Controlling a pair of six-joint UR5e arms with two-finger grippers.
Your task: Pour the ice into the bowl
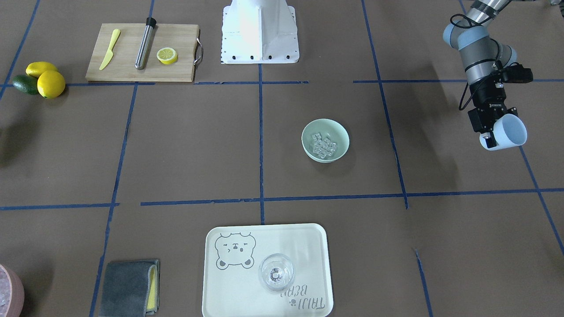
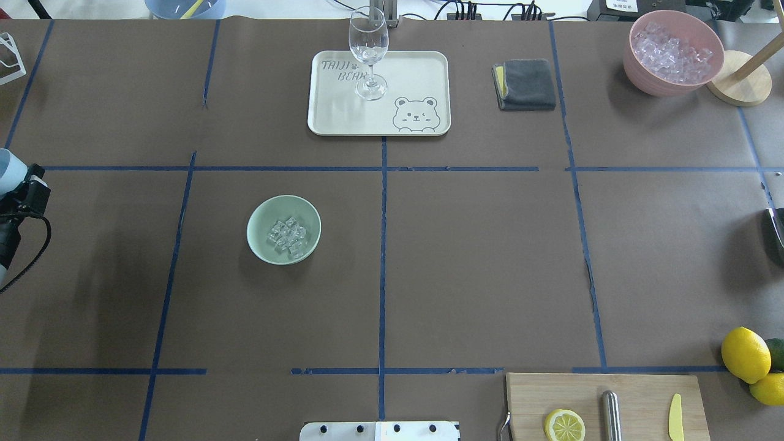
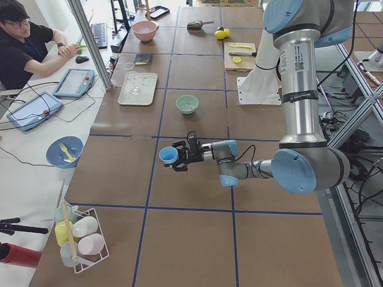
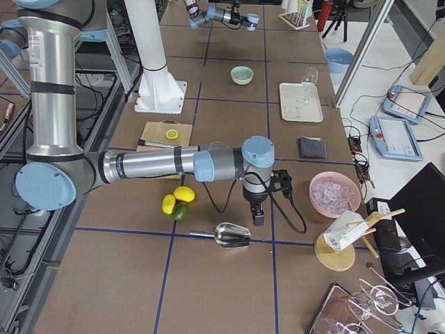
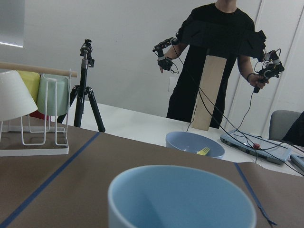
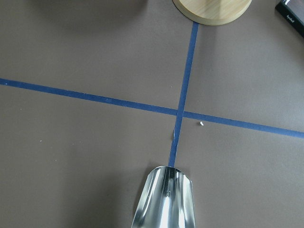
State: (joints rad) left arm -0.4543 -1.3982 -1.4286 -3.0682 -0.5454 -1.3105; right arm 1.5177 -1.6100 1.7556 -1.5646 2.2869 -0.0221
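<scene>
The pale mint-green bowl (image 1: 325,132) stands near the table's middle and holds a small heap of clear ice (image 1: 324,145). Bowl (image 2: 263,229) and ice (image 2: 286,236) also show in the overhead view. My left gripper (image 1: 492,134) is shut on a light blue cup (image 1: 510,131). It holds the cup upright in the air, well off to the bowl's side. No ice shows in the cup (image 5: 180,199). My right gripper (image 4: 258,217) hangs over the table's far end beside a metal scoop (image 4: 233,236). I cannot tell its state.
A pink container of ice (image 2: 672,52) and a grey cloth (image 2: 525,84) sit at the back right. A tray (image 2: 343,116) carries a wine glass (image 2: 369,55). A cutting board (image 2: 631,392) with half a lemon, lemons (image 2: 745,354) and a cup rack (image 3: 81,236) stand around.
</scene>
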